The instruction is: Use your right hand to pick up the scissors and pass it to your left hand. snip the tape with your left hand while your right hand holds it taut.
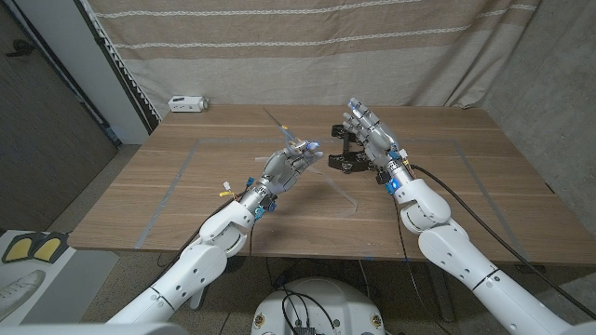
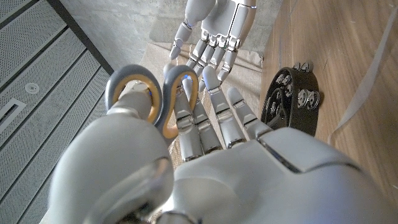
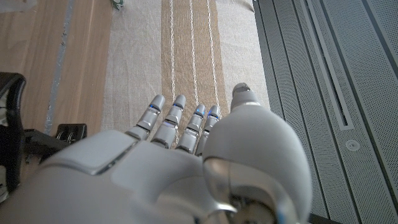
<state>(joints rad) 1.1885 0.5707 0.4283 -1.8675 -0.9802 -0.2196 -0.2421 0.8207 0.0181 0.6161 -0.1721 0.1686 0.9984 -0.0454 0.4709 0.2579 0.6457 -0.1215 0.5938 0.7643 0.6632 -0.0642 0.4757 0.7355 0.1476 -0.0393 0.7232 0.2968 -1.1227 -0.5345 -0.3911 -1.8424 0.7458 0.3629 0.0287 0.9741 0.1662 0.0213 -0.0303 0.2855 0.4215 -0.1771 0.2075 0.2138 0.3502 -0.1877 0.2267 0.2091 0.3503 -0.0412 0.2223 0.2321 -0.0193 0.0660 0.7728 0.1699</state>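
Left hand point(image 1: 287, 168), glossy grey-white plastic, is hovering above the wood-grain table point(image 1: 140, 200), gripping the scissors point(image 1: 282, 130): yellow-grey oval loops are sitting around its digits in the left wrist view, thin metal blades pointing up and away toward the table's far edge, long axis tilted. Right hand point(image 1: 371, 130) is hanging open, fingers extended and apart, holding nothing, partly in front of the black tambourine. A clear tape strip point(image 1: 343, 194) is lying on the table between the arms. Beige striped curtain point(image 1: 307, 46) is hanging behind.
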